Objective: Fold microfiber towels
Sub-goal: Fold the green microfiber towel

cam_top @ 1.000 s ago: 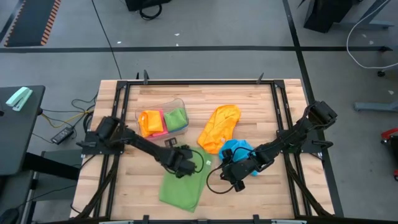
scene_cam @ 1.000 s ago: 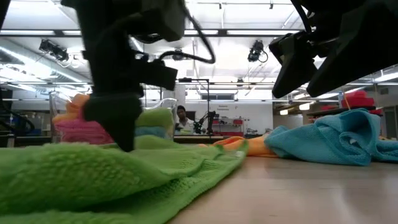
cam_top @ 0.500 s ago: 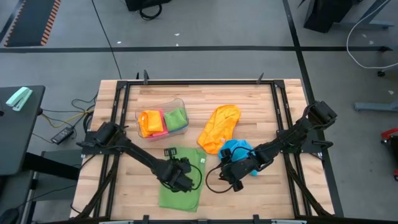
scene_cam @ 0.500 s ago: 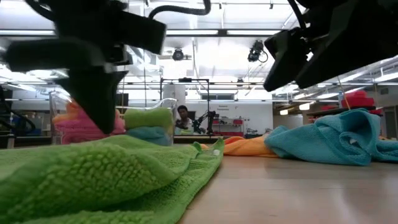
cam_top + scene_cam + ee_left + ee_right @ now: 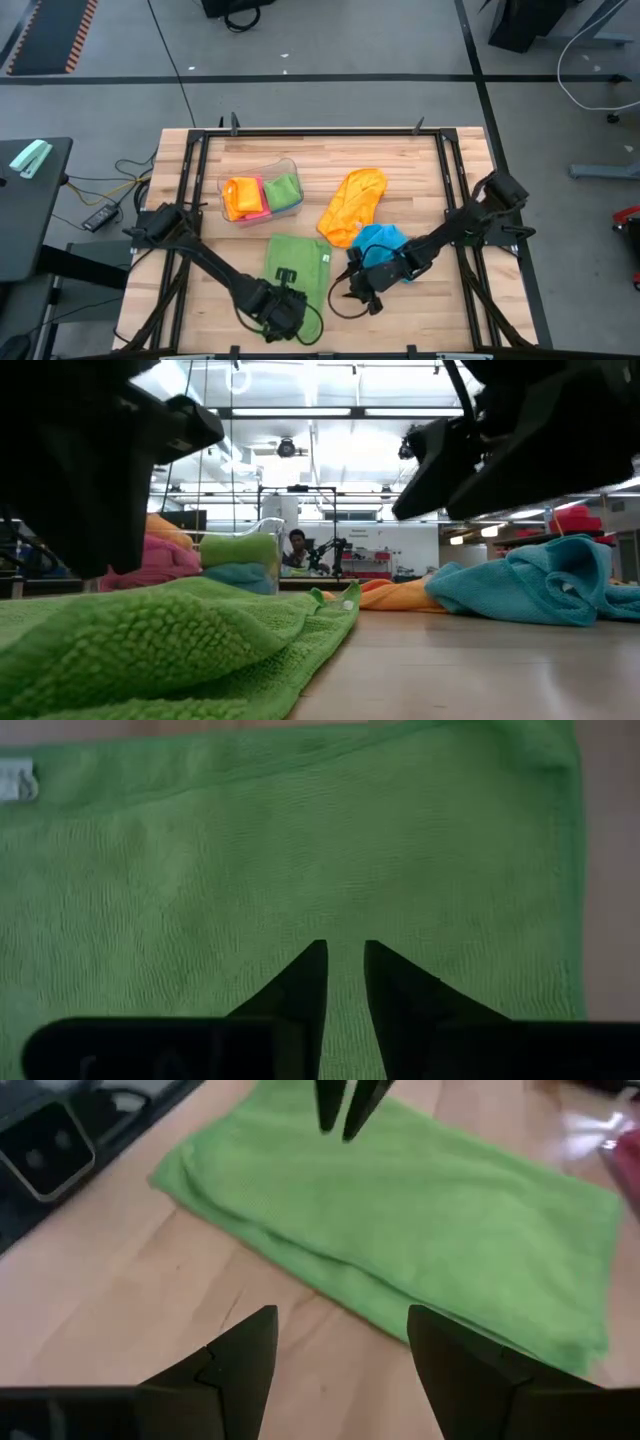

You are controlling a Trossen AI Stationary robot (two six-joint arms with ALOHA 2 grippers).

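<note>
The green towel lies flat on the bench, already doubled into an oblong, with the blue towel and the orange towel heaped just beyond it and more folded ones in the clear tub. The left gripper hovers above the green cloth near its front edge, its fingers a narrow slit apart and grasping nothing. The right gripper moves beside the cloth's right edge, fingers spread wide and empty.

The step in hand looks like the second fold. To do it well, the left fingers should come down on the near edge and pinch both layers together, not just the top one. The right gripper would best take the matching corner, so the edge lifts level. Carry it over to meet the far edge squarely, then let go only once the layers lie flush
</note>
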